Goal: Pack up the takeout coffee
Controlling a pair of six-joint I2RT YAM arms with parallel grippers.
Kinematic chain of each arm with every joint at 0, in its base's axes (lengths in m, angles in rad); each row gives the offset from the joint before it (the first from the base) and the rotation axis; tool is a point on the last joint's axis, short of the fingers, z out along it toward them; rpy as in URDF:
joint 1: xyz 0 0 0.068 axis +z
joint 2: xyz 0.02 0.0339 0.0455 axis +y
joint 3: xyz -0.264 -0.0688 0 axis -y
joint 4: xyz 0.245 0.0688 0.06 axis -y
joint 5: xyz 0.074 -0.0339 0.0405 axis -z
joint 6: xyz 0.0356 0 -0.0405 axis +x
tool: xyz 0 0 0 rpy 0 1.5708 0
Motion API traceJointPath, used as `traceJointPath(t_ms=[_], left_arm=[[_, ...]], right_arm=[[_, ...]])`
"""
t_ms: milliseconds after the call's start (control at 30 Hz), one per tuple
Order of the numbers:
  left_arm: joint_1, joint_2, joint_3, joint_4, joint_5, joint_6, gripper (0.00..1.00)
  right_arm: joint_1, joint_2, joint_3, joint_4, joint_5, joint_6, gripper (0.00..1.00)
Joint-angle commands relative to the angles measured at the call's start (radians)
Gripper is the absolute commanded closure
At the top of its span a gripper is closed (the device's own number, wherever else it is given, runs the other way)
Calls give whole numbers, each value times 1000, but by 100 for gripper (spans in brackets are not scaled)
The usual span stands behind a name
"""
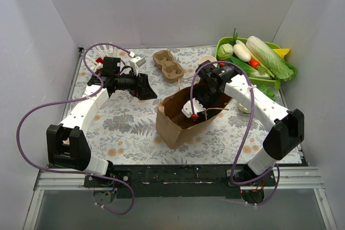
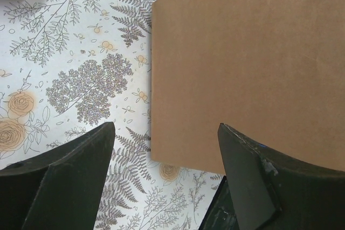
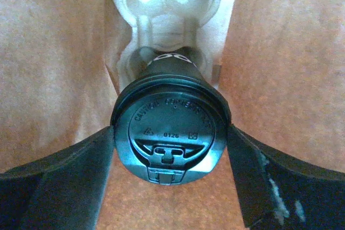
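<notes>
My right gripper (image 1: 195, 109) reaches down into the open brown paper bag (image 1: 180, 112). In the right wrist view it (image 3: 170, 149) is opening around the takeout coffee cup (image 3: 170, 127), one finger on each side of the round black lid. Below the cup, a pale moulded-pulp carrier (image 3: 161, 4) lies inside the bag. In the top view the cup is hidden by the gripper. A second tan two-cup carrier (image 1: 168, 64) lies on the table behind the bag. My left gripper (image 1: 144, 87) is open and empty, left of the bag, whose flat side (image 2: 248, 63) fills the right part of its wrist view.
A green basket of vegetables (image 1: 253, 57) stands at the back right. A red cup of straws (image 1: 99, 60) shows behind my left arm. A pale cup (image 1: 206, 60) stands behind my right arm. White walls close in three sides of the flowered tablecloth (image 1: 118, 122).
</notes>
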Motion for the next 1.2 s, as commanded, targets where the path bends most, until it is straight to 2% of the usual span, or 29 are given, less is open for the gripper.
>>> traceJointPath(t_ms=[0, 433, 600, 633, 700, 867, 1167], left_arm=[[7, -63, 21, -4, 1, 24, 22], [8, -47, 118, -22, -39, 77, 21], [33, -60, 128, 22, -94, -15, 21], [39, -72, 131, 55, -141, -37, 21], [60, -84, 156, 88, -195, -83, 21], [106, -106, 225, 160, -446, -89, 22], [194, -40, 306, 136, -600, -95, 27]], right_arm=[[-5, -58, 54, -12, -25, 52, 8], [-28, -183, 29, 22, -65, 54, 3], [-28, -216, 77, 13, -69, 81, 3], [-28, -229, 95, 18, -72, 86, 3], [-28, -243, 114, 67, -86, 116, 3], [-26, -305, 102, 283, -94, 219, 4], [-34, -349, -50, 703, -30, 319, 8]])
